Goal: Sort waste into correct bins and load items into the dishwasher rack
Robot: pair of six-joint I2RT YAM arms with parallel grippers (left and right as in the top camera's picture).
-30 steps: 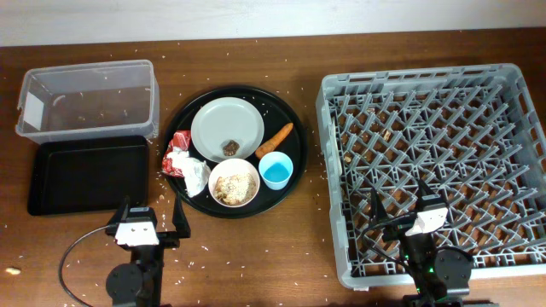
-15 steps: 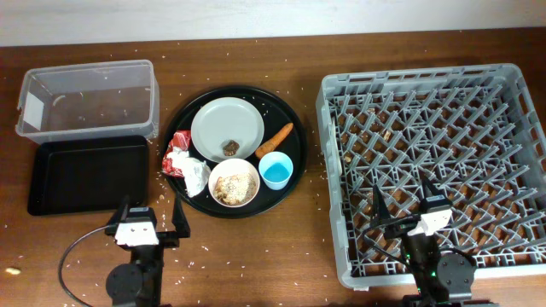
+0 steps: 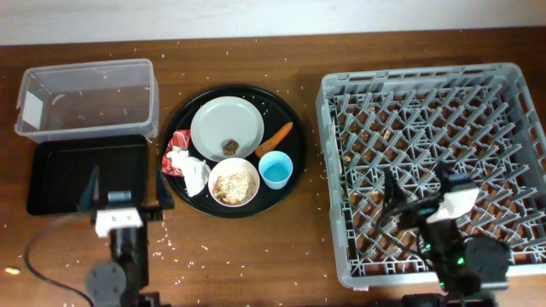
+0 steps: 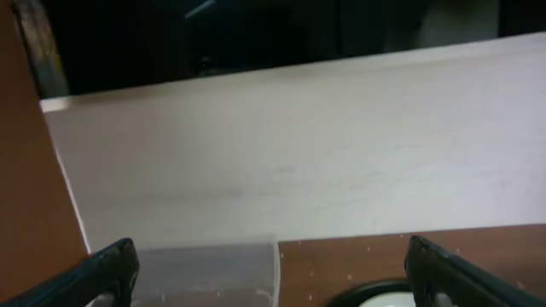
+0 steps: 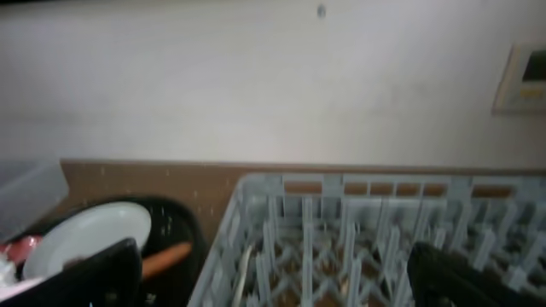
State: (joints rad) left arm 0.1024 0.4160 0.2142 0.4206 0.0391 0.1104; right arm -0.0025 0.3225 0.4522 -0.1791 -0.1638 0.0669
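On the near left of the table, my left pincer hangs over the near edge of the black tray, and its two fingers are spread wide with nothing between them. My right pincer is over the dishwasher rack. It is also spread and empty, and it is well apart from all the waste.

The relation that matters is this one: the red-and-white wrapper lies ahead of my left pincer and to its right, at the left edge of the round black tray. The white napkin is touching it on the near side. I judge that these two pieces are nearest to my left arm, so the first reach should be a short diagonal one, forward and to the right.

The carrot piece lies farther right, between the plate and the cup. Its long axis runs slanting from near-left to far-right, so the fingers would need to close across it. The clear tub stands just behind the black tray, so both bins are on my left side.

The left wrist view shows the tub's top, the wall and a bit of the table, round tray and plate, not the wrapper.
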